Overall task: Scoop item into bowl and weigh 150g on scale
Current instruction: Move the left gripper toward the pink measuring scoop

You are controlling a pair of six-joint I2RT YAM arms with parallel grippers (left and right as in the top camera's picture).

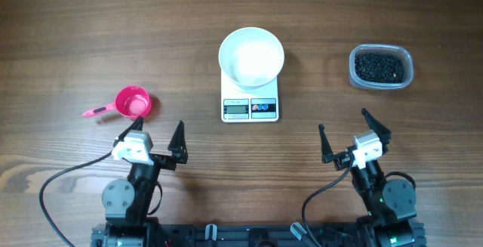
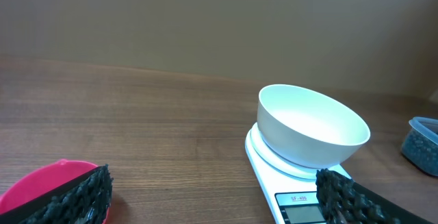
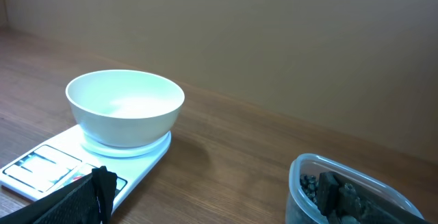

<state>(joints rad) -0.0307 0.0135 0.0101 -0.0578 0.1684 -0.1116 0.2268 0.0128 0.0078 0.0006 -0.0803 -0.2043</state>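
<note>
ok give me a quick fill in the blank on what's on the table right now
1. The empty white bowl stands on the ____.
2. The beads in the clear tub are ____.
3. The left pincer is the one nearest the ____ scoop.
Missing words: scale; black; pink.

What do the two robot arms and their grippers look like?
Both arms are black, with round joint housings near the base. The left gripper and the right gripper each have a white wrist block and two black tapered fingers; the wrist views show ribbed black pads. A black cable trails from each arm.
</note>
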